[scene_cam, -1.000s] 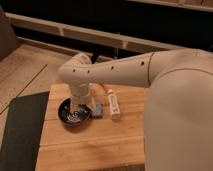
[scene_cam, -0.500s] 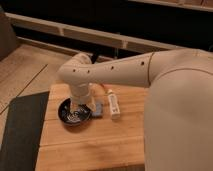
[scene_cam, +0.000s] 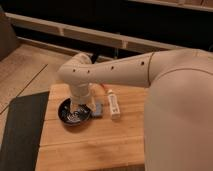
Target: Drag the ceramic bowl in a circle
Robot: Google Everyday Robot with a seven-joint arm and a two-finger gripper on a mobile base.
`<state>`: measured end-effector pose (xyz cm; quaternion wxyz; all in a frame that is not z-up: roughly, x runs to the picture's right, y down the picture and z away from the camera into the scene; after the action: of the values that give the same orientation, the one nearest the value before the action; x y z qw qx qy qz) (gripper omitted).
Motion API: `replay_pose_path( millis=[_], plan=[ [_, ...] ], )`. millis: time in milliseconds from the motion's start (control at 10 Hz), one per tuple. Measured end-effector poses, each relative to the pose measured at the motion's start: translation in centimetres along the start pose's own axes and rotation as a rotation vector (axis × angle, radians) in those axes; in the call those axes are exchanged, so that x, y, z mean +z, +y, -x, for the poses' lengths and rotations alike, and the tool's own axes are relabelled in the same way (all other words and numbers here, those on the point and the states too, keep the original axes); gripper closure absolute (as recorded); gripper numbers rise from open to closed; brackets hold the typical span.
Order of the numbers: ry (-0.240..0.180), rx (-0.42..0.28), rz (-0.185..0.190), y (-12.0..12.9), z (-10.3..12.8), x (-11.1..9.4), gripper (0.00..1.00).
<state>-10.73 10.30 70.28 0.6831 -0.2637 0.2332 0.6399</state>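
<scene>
The ceramic bowl [scene_cam: 71, 116], small, glossy black with pale ring marks inside, sits on the left part of the wooden table [scene_cam: 95, 145]. My pale arm comes in from the right and bends down over it. The gripper [scene_cam: 82, 105] hangs at the bowl's right side. Its jaws stand open, and I cannot tell whether they touch the rim. The wrist hides the bowl's upper right part.
A small blue-grey block [scene_cam: 98, 109] lies just right of the bowl, and a white tube [scene_cam: 114, 105] lies beside that. A dark mat [scene_cam: 20, 130] borders the table's left edge. Dark shelving runs along the back. My arm's bulk covers the right side.
</scene>
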Motion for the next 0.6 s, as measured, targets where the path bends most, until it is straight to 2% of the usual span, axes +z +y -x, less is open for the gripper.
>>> replay_pose_path(
  millis=[500,600],
  plan=[
    [-0.006,-0.003,-0.002,0.01,0.09,-0.09,0.35],
    [-0.036,-0.018,-0.012,-0.08,0.79,-0.55,0.35]
  ],
)
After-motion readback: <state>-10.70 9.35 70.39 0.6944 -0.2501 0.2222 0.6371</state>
